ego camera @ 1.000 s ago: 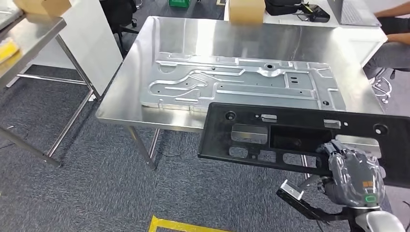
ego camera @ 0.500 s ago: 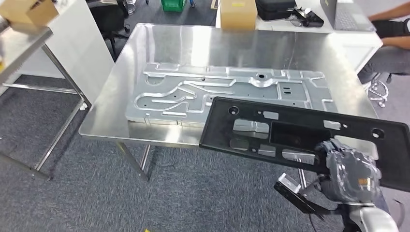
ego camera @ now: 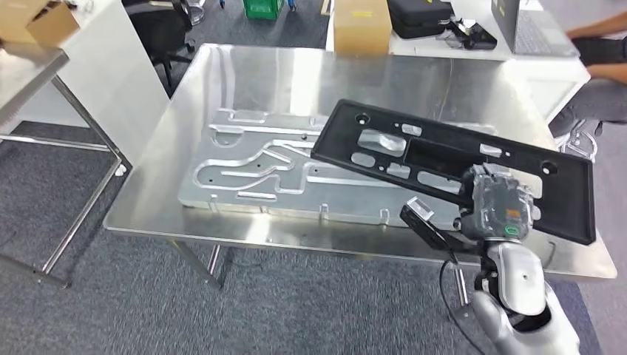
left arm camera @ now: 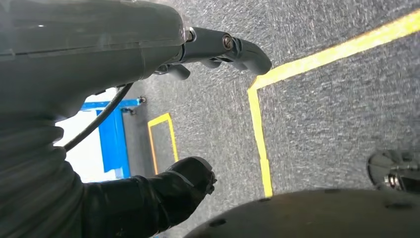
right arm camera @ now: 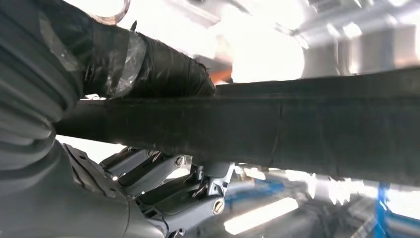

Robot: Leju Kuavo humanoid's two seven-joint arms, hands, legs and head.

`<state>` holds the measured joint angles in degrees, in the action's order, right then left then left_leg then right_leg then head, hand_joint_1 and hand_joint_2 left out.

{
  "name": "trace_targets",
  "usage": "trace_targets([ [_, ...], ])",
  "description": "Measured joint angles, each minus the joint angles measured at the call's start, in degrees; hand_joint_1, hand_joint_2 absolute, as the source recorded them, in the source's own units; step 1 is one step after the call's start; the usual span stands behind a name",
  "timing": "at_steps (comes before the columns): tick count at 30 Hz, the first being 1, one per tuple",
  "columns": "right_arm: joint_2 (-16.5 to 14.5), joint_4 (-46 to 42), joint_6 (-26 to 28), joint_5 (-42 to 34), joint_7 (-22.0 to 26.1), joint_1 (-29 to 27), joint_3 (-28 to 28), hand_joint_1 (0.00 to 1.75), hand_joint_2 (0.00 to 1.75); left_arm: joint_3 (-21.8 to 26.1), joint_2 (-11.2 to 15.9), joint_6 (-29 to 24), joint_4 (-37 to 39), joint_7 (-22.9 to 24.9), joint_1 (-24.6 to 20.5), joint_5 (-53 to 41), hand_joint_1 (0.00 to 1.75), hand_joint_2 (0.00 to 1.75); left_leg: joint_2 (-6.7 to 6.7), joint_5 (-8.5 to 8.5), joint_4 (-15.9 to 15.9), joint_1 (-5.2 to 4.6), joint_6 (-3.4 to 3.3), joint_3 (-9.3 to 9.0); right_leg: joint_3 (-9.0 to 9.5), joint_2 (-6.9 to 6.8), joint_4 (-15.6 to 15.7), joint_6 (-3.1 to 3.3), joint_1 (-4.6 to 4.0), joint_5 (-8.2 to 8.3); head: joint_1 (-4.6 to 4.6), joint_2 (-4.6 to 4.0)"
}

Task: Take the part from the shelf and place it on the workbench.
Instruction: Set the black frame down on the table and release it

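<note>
A long black plastic part (ego camera: 414, 155) with several cut-outs hangs tilted above the steel workbench (ego camera: 296, 74), over the right half of a silver stamped panel (ego camera: 251, 166) that lies on it. My right hand (ego camera: 494, 207) grips the part's near edge from below. In the right wrist view the thumb (right arm camera: 148, 64) presses on one face of the part (right arm camera: 297, 129) and the fingers (right arm camera: 168, 178) curl under the other. My left hand (left arm camera: 198, 114) hangs over grey carpet, fingers apart, holding nothing.
A cardboard box (ego camera: 361, 26) and a black case (ego camera: 425, 15) sit on tables behind the workbench. A person's arm (ego camera: 602, 41) is at the far right by a laptop (ego camera: 529, 22). A second metal table (ego camera: 29, 70) stands at the left. Yellow floor tape (left arm camera: 257, 124) marks the carpet.
The whole view has shifted as I came closer to the workbench. The black part, held in my right hand, has moved from in front of the bench edge to above the bench.
</note>
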<state>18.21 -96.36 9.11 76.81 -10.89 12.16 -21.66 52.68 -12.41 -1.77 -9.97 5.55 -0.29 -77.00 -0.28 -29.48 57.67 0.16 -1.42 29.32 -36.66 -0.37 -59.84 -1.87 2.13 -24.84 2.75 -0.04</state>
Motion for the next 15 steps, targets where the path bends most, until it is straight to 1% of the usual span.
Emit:
trace_targets([
  [1, -0.4, 1.3, -0.2, -0.1, -0.1, 0.9, -0.3, 1.75, 1.75, 0.0, 0.0, 0.0, 0.0, -0.4, 0.0, 0.1, 0.00, 1.75, 0.02, -0.16, 0.0, -0.04, -0.20, 0.11, -0.06, 0.07, -0.1, 0.23, 0.03, 0.28, -0.03, 0.00],
  [3, -1.3, 4.5, -0.5, -0.4, -0.1, 3.1, -1.0, 1.75, 1.75, 0.0, 0.1, 0.0, 0.0, -1.3, 0.1, 0.2, 0.00, 1.75, 0.11, -0.09, -0.3, -0.04, -0.79, 0.04, -0.15, 0.29, -0.1, 0.44, -0.02, 0.13, -0.04, 0.00],
  [6, -2.6, 9.3, -0.7, -1.1, 0.1, 5.6, -2.1, 1.75, 1.75, 0.0, 0.1, 0.2, 0.0, -1.9, 0.0, 0.4, 0.00, 1.75, 0.16, -0.04, -0.7, 0.03, -0.80, -0.51, 0.00, 0.40, -0.1, 1.05, -0.20, -0.29, -0.03, 0.00],
  [8, -3.3, 11.5, -0.6, -1.2, 0.2, 6.6, -2.7, 1.75, 1.75, 0.0, 0.2, 0.3, 0.0, -2.0, -0.1, 0.5, 0.00, 1.75, 0.16, -0.09, -1.0, 0.11, -0.72, -0.81, 0.06, 0.32, -0.1, 1.29, -0.32, -0.45, -0.03, 0.00],
  [10, -3.9, 13.8, -0.6, -1.4, 0.3, 7.9, -3.3, 1.75, 1.75, 0.0, 0.2, 0.4, 0.0, -2.1, -0.1, 0.6, 0.00, 1.75, 0.19, -0.19, -1.3, 0.18, -0.53, -0.91, 0.10, 0.29, -0.1, 1.41, -0.42, -0.52, -0.03, 0.00],
  [11, -4.2, 14.7, -0.6, -1.4, 0.3, 8.5, -3.5, 1.75, 1.75, 0.0, 0.2, 0.4, 0.0, -2.1, -0.1, 0.6, 0.00, 1.75, 0.20, -0.23, -1.3, 0.22, -0.31, -0.95, 0.14, 0.28, -0.2, 1.45, -0.47, -0.55, -0.03, 0.00],
  [14, -4.7, 16.4, -0.7, -1.9, 0.3, 9.5, -4.2, 1.75, 1.75, 0.0, 0.2, 0.7, 0.0, -2.1, 0.0, 0.8, 0.00, 1.75, 0.20, -0.29, -1.4, 0.42, 0.78, -0.92, 0.27, 0.23, -0.2, 1.50, -0.62, -0.58, -0.02, 0.00],
  [15, -5.0, 16.9, -0.8, -2.1, 0.3, 9.8, -4.5, 1.75, 1.75, 0.1, 0.2, 1.0, 0.0, -2.0, 0.0, 1.0, 0.00, 1.75, 0.22, -0.31, -1.4, 0.46, 1.04, -0.90, 0.31, 0.23, -0.2, 1.50, -0.64, -0.58, -0.02, 0.00],
])
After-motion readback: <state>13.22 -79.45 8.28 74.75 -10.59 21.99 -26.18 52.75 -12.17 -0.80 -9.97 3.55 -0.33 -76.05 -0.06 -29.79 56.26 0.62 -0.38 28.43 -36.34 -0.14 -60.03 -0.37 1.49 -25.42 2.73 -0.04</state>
